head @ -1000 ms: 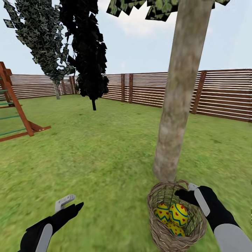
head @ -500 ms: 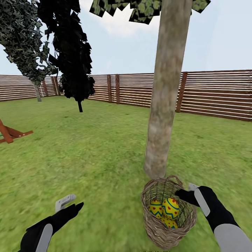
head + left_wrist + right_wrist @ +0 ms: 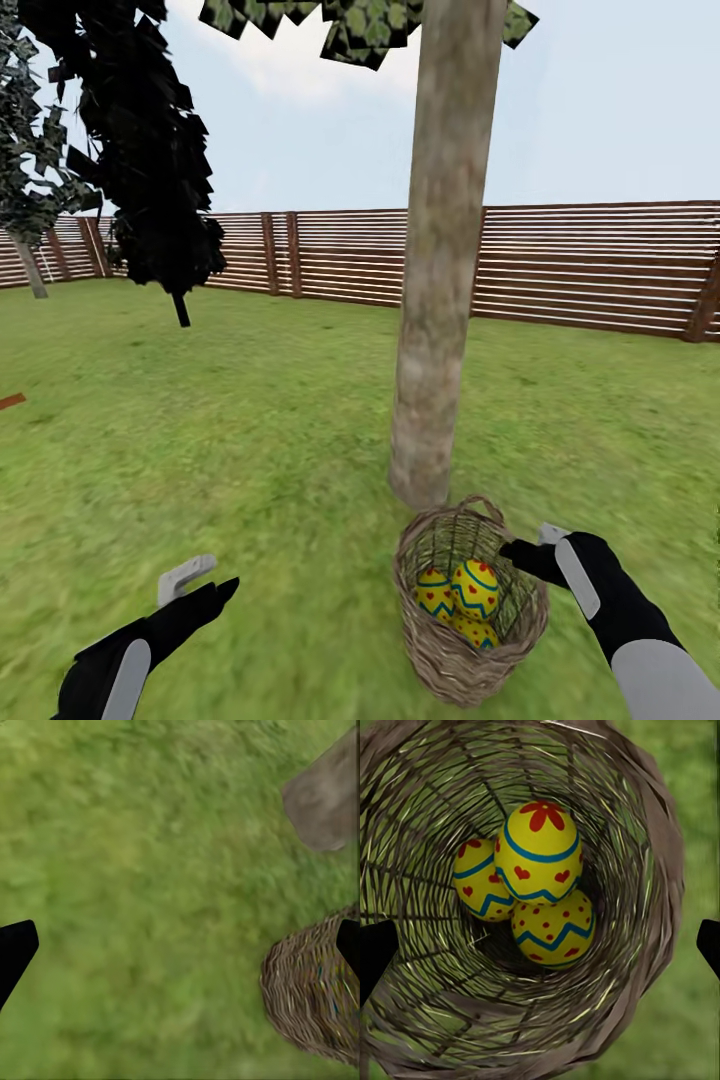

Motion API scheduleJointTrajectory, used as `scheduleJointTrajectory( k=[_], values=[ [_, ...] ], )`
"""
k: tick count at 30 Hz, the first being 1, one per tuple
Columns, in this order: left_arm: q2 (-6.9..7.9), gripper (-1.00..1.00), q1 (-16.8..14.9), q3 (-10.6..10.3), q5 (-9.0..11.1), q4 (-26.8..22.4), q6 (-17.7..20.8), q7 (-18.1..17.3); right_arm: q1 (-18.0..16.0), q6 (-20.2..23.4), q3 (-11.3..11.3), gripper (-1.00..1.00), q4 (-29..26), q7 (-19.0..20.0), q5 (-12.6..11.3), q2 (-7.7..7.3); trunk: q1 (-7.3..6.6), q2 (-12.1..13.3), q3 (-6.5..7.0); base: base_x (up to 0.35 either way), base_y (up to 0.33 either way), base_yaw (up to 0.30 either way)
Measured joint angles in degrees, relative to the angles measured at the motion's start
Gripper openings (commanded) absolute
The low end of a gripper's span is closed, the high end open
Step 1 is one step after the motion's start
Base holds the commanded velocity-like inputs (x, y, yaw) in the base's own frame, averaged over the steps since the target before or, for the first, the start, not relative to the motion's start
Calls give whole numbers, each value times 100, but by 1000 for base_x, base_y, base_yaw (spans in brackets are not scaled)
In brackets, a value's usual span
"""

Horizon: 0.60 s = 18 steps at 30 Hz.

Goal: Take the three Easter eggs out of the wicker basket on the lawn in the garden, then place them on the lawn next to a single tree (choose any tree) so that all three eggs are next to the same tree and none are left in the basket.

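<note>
Since a second ago the camera has swung right, sliding the play tower out of sight; both arms look unmoved. Three eggs (image 3: 538, 881) sit in the basket (image 3: 440, 655), just beside the trunk (image 3: 435, 300). Right gripper (image 3: 540, 550) hangs spread over the rim; left gripper (image 3: 200, 585) spread above the lawn (image 3: 250, 430). Eggs look hard, smooth, likely slippery: pinch the top one across its middle.

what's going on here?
The right gripper is at the rim of the wicker basket, which is beside the tree. All three Easter eggs are inside it. The left gripper hangs open over the lawn, holding nothing.
</note>
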Motion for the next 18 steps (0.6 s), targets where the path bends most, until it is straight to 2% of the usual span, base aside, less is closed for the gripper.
scheduleJointTrajectory(
  k=[9, 12, 18],
  values=[
    [1, 100, 0, 0, -7, 0, 0, -1, 0, -189, 4, 100, 14, -1, 28, 0, 0, 0, 0, 239, 253, -273],
    [5, 100, 0, 0, -2, 1, 4, 4, 0, -195, 1, 100, 14, -2, 30, 0, 1, 0, 0, 136, 132, -235],
    [9, 100, 1, 1, -1, -2, 7, 7, -1, -199, 9, 100, 24, -1, 32, 3, 2, 0, 0, 27, 198, -57]
  ],
)
